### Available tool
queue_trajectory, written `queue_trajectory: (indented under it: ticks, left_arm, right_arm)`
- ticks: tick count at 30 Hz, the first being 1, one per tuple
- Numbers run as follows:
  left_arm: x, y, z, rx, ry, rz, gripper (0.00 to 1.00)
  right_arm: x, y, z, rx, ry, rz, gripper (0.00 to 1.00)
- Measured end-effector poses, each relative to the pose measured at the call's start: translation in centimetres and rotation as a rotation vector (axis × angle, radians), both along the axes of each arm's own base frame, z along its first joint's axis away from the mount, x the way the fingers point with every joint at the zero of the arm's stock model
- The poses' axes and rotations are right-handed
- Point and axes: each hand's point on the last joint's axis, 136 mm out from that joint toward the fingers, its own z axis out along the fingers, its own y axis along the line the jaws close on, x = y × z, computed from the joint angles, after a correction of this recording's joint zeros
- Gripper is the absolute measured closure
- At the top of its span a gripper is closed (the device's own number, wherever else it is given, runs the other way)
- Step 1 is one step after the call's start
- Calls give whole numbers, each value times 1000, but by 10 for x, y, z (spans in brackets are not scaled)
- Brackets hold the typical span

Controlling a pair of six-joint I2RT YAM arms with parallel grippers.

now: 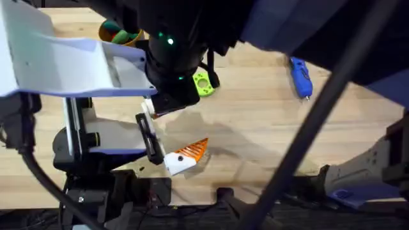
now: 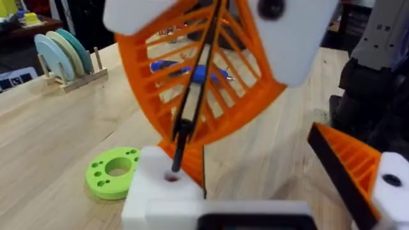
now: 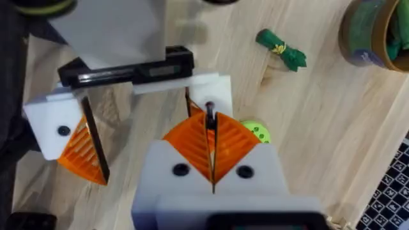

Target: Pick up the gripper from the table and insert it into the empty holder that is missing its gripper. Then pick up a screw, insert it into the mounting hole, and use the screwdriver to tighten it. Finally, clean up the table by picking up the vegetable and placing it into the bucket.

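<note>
My right gripper point(image 3: 209, 131), white with orange ribbed pads, is shut on a thin black screw point(image 2: 195, 89). The screw's tip is just above the mounting hole of the white holder point(image 2: 163, 188). The orange gripper piece point(image 2: 192, 160), black on one side, sits against that holder. The holder is one finger of the black-and-white claw, my left gripper point(image 2: 255, 150), which stands wide open; its other orange finger point(image 2: 348, 169) is far off to the side. The blue screwdriver point(image 1: 299, 76) lies at the far right. The dark green vegetable point(image 3: 281, 50) lies near the bucket point(image 3: 370, 32).
A lime-green ring disc point(image 1: 203, 83) lies on the wooden table point(image 1: 268, 128) just beyond the claw. A wooden rack of round plates point(image 2: 64, 54) stands farther back. The right arm hangs large and dark over the table's middle.
</note>
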Motion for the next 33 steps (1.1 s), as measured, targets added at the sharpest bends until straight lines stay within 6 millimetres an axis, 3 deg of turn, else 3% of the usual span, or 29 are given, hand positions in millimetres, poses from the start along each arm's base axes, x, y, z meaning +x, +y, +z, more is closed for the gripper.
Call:
queue_trajectory:
  ticks: [33]
  left_arm:
    - [0, 0, 0, 0, 1, 0, 15]
  right_arm:
    - [2, -1, -4, -16, -5, -3, 995]
